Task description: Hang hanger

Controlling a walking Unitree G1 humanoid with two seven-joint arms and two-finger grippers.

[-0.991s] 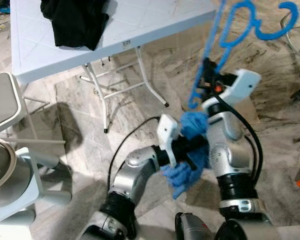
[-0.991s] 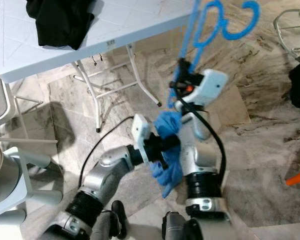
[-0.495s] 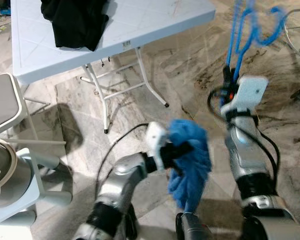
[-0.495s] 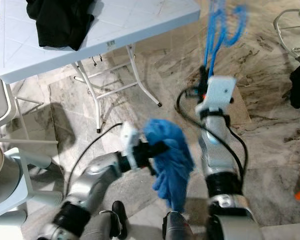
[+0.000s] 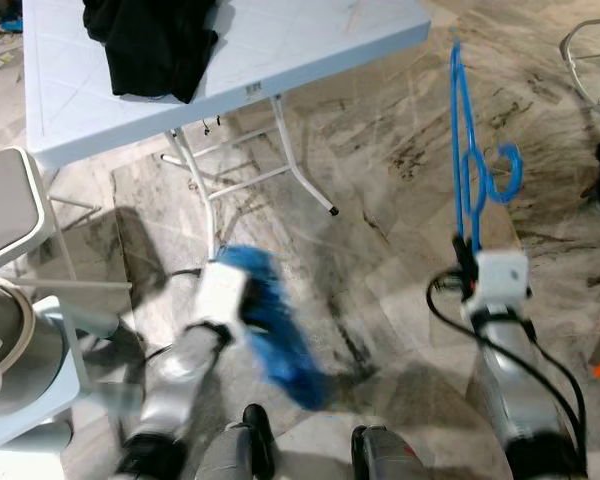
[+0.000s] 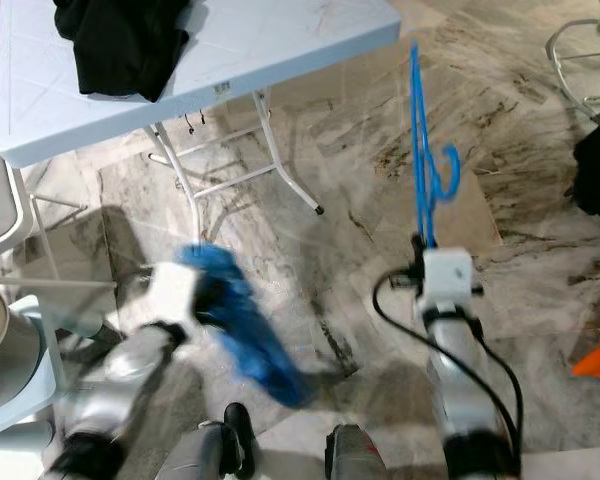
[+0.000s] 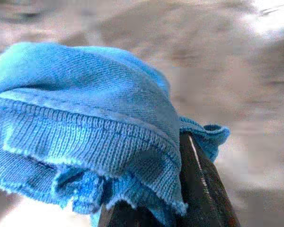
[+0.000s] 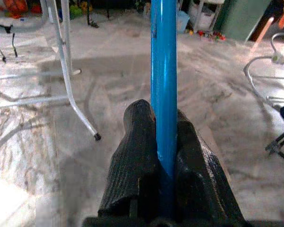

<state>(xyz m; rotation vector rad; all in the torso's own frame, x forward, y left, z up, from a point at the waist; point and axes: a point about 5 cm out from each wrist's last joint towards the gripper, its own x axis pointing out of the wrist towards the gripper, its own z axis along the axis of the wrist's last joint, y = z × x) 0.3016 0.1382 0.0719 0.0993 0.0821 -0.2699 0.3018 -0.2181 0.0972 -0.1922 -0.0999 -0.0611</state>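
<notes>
Now my right gripper (image 8: 163,156) clamps the blue hanger (image 5: 467,170) upright; my left gripper (image 7: 180,198) pinches a blue cloth (image 7: 85,127).

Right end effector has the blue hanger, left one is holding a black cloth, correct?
Not quite. The left end effector holds a blue cloth, not a black one, as the left wrist view shows. The right end effector does grip the blue hanger.

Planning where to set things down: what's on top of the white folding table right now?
A heap of black clothing lies on the white folding table near its far-left part. The rest of the visible top is bare; whatever lies under the clothing is covered.
</notes>
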